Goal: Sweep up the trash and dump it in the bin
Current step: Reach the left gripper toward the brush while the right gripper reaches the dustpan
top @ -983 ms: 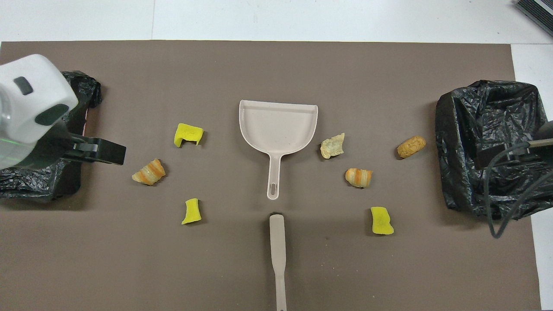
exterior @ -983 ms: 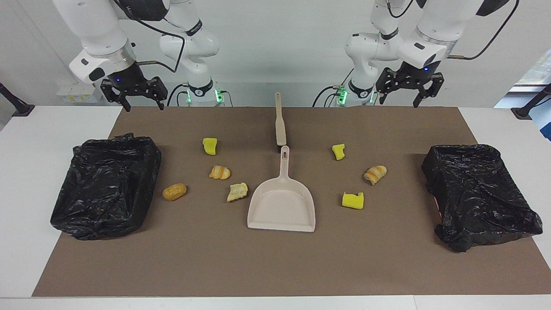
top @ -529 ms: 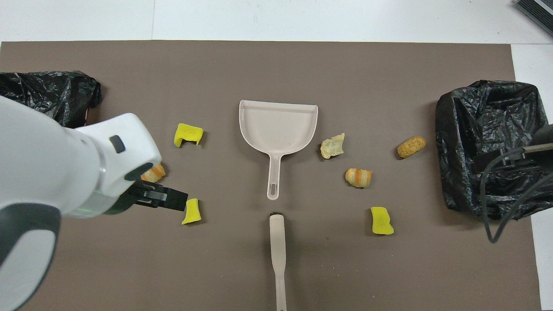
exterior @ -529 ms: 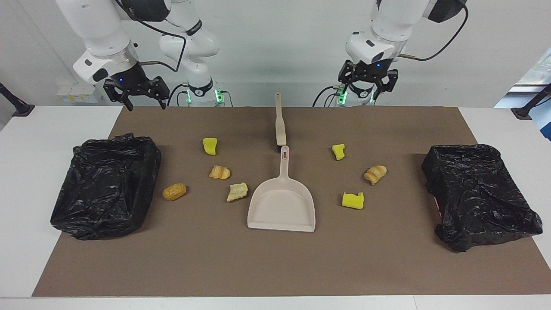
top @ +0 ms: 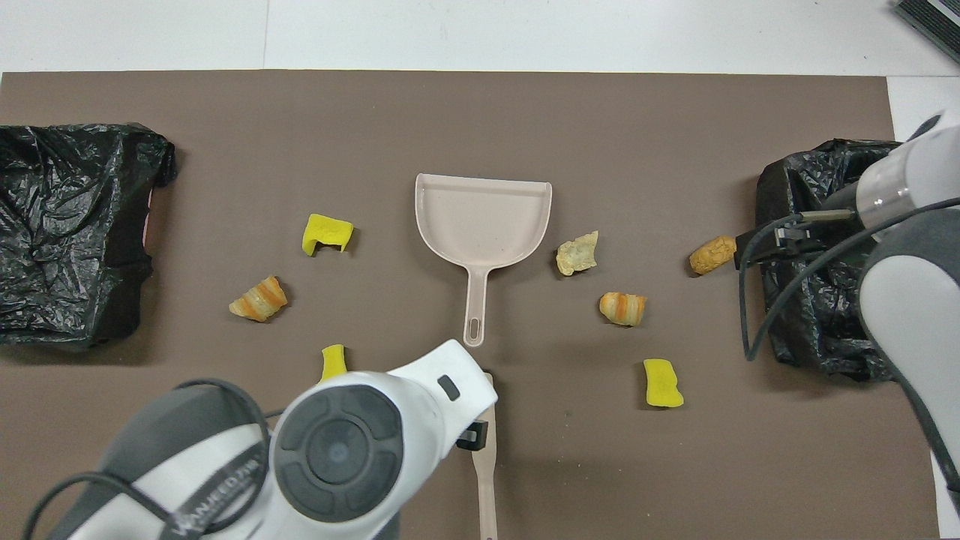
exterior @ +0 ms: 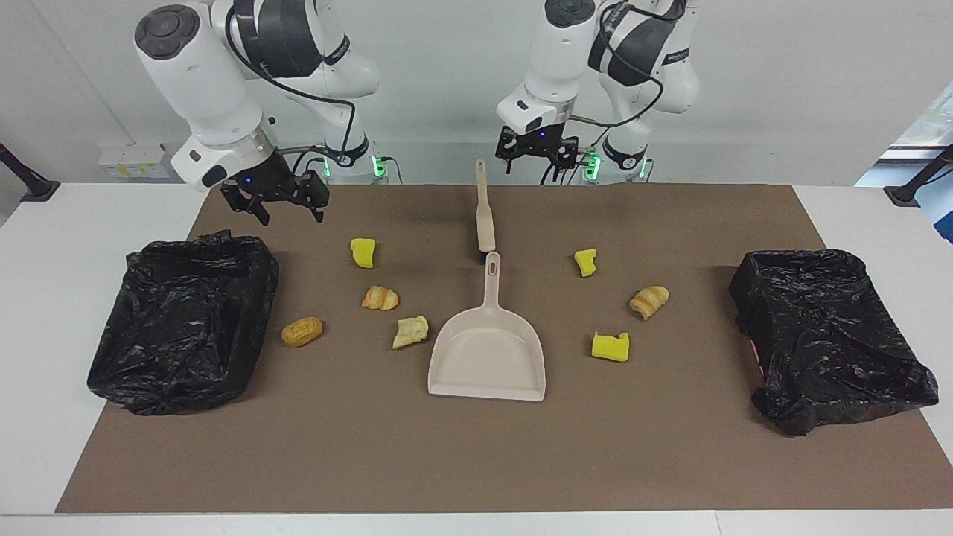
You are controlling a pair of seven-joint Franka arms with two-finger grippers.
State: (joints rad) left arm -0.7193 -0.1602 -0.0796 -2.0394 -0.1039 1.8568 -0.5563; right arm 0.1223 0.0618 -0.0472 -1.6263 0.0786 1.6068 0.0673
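I see the desk (exterior: 45, 313) covered with a brown mat (exterior: 476, 461), and on it the beige dustpan (exterior: 488, 357) lies flat in the middle, its handle pointing to the robots. The brush (exterior: 485, 216) lies just beside the end of that handle, nearer to the robots, in one line with it.

The trash is spread on the mat on both sides of the dustpan. Toward the right arm's end I count a yellow sponge chunk (exterior: 363, 252), a croissant piece (exterior: 380, 298), a torn bread piece (exterior: 411, 332) close to the dustpan, and a brown bun (exterior: 301, 331) near the black bin (exterior: 182, 320). Toward the left arm's end there are a small yellow sponge bit (exterior: 586, 262), a second croissant piece (exterior: 648, 301) and a notched yellow sponge (exterior: 610, 347). A second black bin (exterior: 826, 335) stands at that end. No piece is in the dustpan or in a bin.

My left end effector (exterior: 537, 156) hangs in the air over the mat, just beside the wide bristle end of the brush, and its fingers are released with nothing between them. My right end effector (exterior: 277, 205) hangs over the mat near the corner of the first bin, also released and holding nothing. Neither one touches any object.
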